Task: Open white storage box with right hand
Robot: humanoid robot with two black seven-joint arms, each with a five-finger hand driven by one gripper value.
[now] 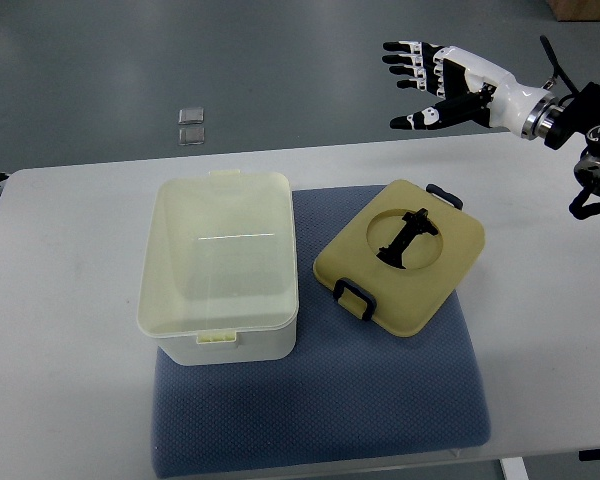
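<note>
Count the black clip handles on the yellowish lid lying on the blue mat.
2: one black clip at the lid's near-left edge, one at its far-right edge. Others could be hidden underneath.

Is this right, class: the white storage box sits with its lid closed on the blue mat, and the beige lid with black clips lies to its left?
Not quite. In the top view the beige lid lies to the right of the white storage box, not its left. Nor is the box closed: it is open, though it does sit on the blue mat.
</note>
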